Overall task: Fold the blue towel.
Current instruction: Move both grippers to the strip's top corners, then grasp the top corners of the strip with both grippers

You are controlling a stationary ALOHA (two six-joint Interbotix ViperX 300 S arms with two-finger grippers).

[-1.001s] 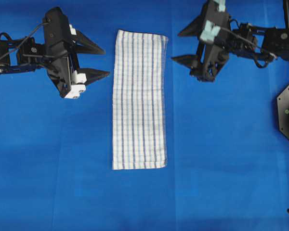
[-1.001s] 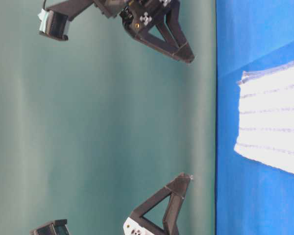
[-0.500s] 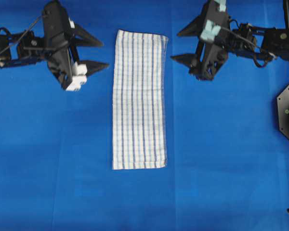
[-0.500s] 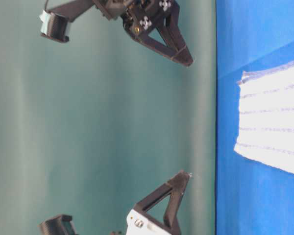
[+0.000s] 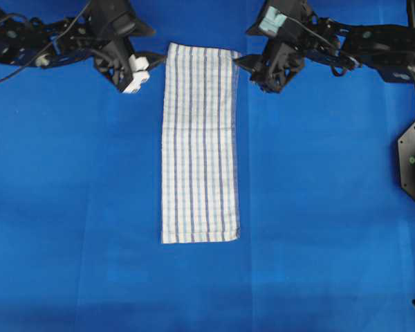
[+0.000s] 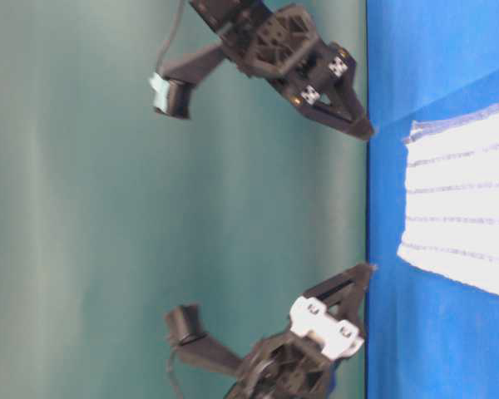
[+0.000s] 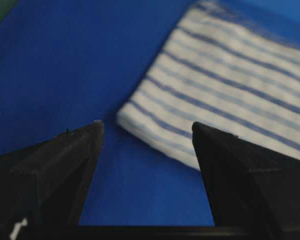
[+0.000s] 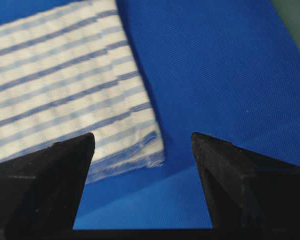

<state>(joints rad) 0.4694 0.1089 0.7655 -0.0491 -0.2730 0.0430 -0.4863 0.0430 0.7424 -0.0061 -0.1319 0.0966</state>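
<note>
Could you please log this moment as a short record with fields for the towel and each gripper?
towel: flat, a long strip lying on the blue sheet
left gripper: open, beside the towel's top-left corner, holding nothing
right gripper: open, beside the top-right corner, holding nothing
fold: not started

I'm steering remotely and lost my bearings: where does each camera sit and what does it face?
Overhead: looks straight down on the blue towel, left gripper and right gripper.
Table-level: side-on, rotated; both grippers, towel end.
Left wrist: behind open fingers, facing a towel corner.
Right wrist: likewise, the other corner.
All share the towel.
</note>
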